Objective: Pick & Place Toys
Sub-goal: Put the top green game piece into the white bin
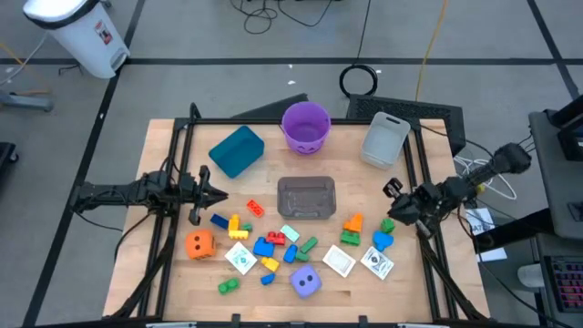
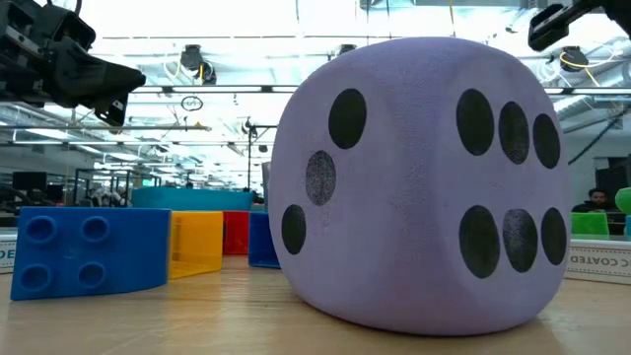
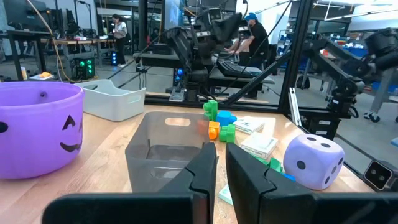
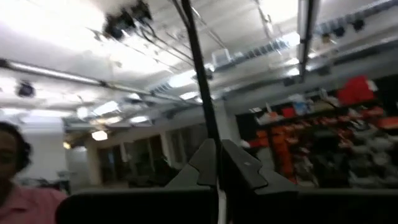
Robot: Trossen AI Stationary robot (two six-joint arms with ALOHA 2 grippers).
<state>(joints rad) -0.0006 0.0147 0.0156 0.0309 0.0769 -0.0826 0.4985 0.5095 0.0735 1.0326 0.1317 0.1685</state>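
I see the right jaws clenched on nothing and the left jaws slightly open and empty: the left gripper point(image 1: 221, 194) hangs over the table's left side, the right gripper point(image 1: 390, 186) over its right edge. In the left wrist view its fingers point(image 3: 204, 169) stand slightly apart in front of the clear tub point(image 3: 163, 151).

From above, the wooden table point(image 1: 164, 273) carries the teal bin point(image 1: 237, 150), the purple bucket point(image 1: 305, 126), a grey-white tub point(image 1: 384, 138) and the clear tub at centre. The toys lie spread across the near half: the orange die point(image 1: 199, 243), the purple die point(image 1: 306, 282), printed cards point(image 1: 339, 261) and small coloured blocks point(image 1: 266, 246).

The low view is mostly blocked by the purple die, with a blue block point(image 2: 89, 251) beside it. The left wrist view shows the bucket's pumpkin face point(image 3: 69, 134). The right wrist view shows ceiling, shelves and a person at the edge.
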